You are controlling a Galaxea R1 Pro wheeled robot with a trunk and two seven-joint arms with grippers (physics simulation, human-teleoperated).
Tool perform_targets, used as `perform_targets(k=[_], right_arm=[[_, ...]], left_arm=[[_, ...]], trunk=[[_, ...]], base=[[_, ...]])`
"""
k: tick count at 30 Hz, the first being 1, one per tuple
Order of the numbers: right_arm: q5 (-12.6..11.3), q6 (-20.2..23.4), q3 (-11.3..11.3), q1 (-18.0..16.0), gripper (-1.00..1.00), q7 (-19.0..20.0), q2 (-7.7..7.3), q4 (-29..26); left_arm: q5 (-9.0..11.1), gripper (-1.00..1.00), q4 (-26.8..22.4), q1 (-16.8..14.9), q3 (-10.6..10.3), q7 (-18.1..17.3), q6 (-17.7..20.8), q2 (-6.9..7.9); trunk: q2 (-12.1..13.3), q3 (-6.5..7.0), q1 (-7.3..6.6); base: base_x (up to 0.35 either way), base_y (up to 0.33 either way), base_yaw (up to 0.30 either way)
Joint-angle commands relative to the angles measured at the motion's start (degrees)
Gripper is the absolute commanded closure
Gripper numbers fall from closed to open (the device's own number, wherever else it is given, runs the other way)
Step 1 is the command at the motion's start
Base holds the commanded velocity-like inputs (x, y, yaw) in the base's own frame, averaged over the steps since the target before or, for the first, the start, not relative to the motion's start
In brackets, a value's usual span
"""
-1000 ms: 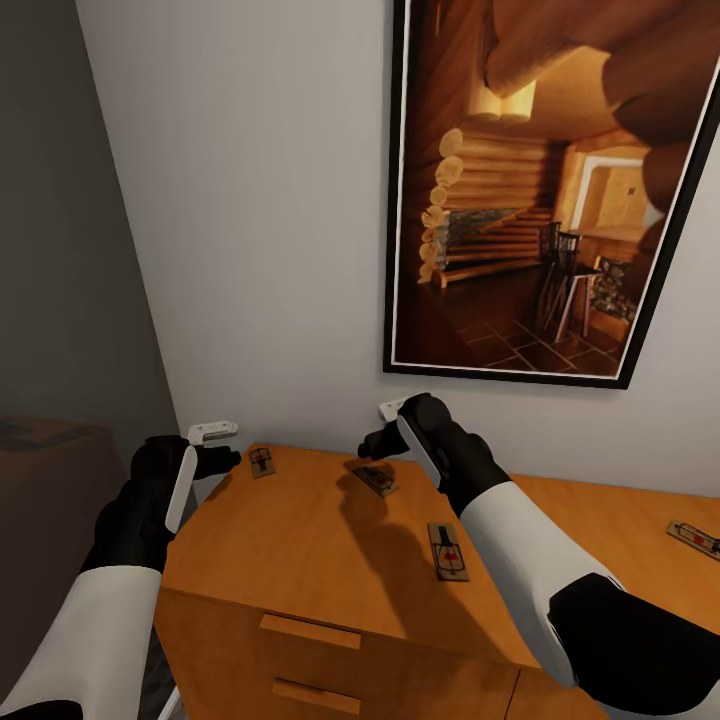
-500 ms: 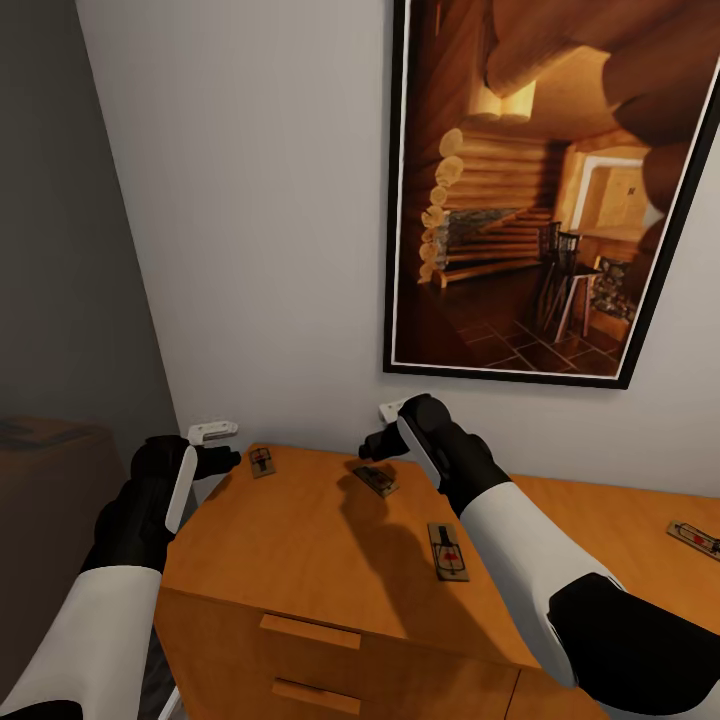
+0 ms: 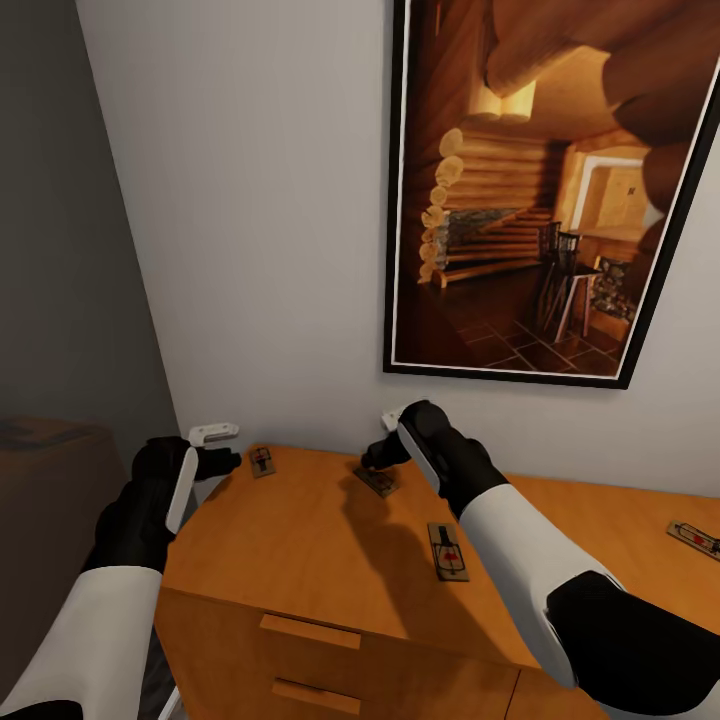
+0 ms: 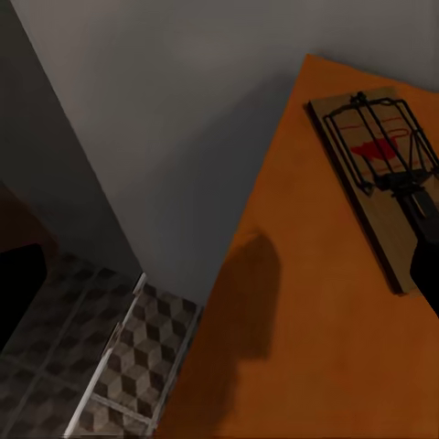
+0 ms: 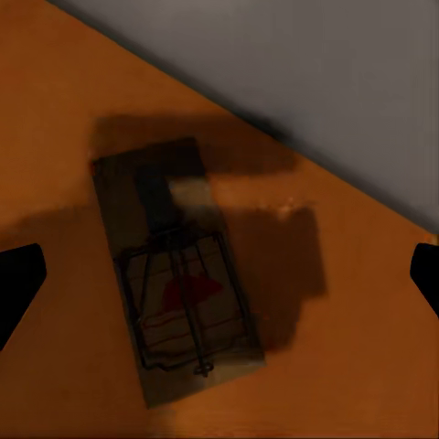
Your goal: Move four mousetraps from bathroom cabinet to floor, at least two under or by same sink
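Several mousetraps lie on the orange-brown cabinet (image 3: pixel 300 540): one at the back left corner (image 3: pixel 262 460), one further right (image 3: pixel 376 481), one nearer the front (image 3: pixel 448 551), one far right (image 3: pixel 695 538). My left gripper (image 3: pixel 228 462) hovers open just left of the corner mousetrap (image 4: pixel 375 174), off the cabinet's left edge. My right gripper (image 3: pixel 376 457) hangs open directly above the second mousetrap (image 5: pixel 178 274), which lies between its dark fingertips (image 5: pixel 18 283), not touched. The bathroom floor (image 4: pixel 119 366) shows beside the cabinet. The sink is out of view.
A large black-framed picture of a log cabin (image 3: pixel 540 190) hangs on the white wall behind the cabinet. Two drawer handles (image 3: pixel 310 632) face me at the front. A dim brown piece of furniture (image 3: pixel 50 480) stands at the left.
My right gripper has shifted slightly right and down, closer over the second mousetrap. The left arm and the mousetraps have not moved.
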Motion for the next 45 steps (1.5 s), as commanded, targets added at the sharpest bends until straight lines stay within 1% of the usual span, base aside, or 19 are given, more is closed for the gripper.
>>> perform_targets(k=[1, 3, 4, 8, 15, 20, 32, 45], right_arm=[[-0.2, 0.2, 0.1, -0.1, -1.00, -0.1, 0.00, 1.0], [0.0, 0.2, 0.2, -0.1, -1.00, -0.1, 0.00, 3.0], [0.0, 0.2, 0.2, -0.1, -1.00, -0.1, 0.00, 3.0], [0.2, 0.2, 0.3, -0.1, -1.00, 0.0, 0.00, 6.0], [0.2, 0.2, 0.4, -0.1, -1.00, 0.2, 0.00, 7.5], [-0.1, 0.2, 0.5, -0.1, -1.00, 0.2, 0.00, 7.7], [-0.4, 0.2, 0.5, -0.1, -1.00, 0.3, 0.00, 5.9], [-0.5, 0.2, 0.5, -0.1, -1.00, 0.2, 0.00, 5.4]], left_arm=[[0.0, -1.00, 0.2, -0.1, 0.0, 0.2, 0.2, 0.01], [0.0, -1.00, 0.7, -0.1, -0.1, 0.2, 0.2, 0.01], [0.0, -1.00, 0.7, -0.1, -0.1, 0.2, 0.2, 0.01], [-0.1, -1.00, 1.5, -0.1, -0.1, 0.4, 0.2, 0.01], [-0.2, -1.00, 2.1, -0.1, -0.1, 0.5, 0.2, 0.01], [-0.2, -1.00, 2.3, -0.1, -0.2, 0.5, 0.2, 0.01], [-0.3, -1.00, 2.3, -0.1, -0.7, 0.9, 0.2, 0.01], [-0.3, -1.00, 2.3, -0.1, -0.8, 1.0, 0.2, 0.01]], trunk=[[0.0, -0.07, 0.00], [0.0, -0.07, 0.00], [0.0, -0.07, 0.00], [0.0, -0.07, 0.00], [0.0, -0.07, 0.00], [0.0, -0.07, 0.00], [0.0, -0.07, 0.00], [0.0, -0.07, 0.00]], base=[[0.000, 0.000, 0.000], [0.000, 0.000, 0.000], [0.000, 0.000, 0.000], [0.000, 0.000, 0.000], [0.000, 0.000, 0.000], [0.000, 0.000, 0.000], [0.000, 0.000, 0.000], [0.000, 0.000, 0.000]])
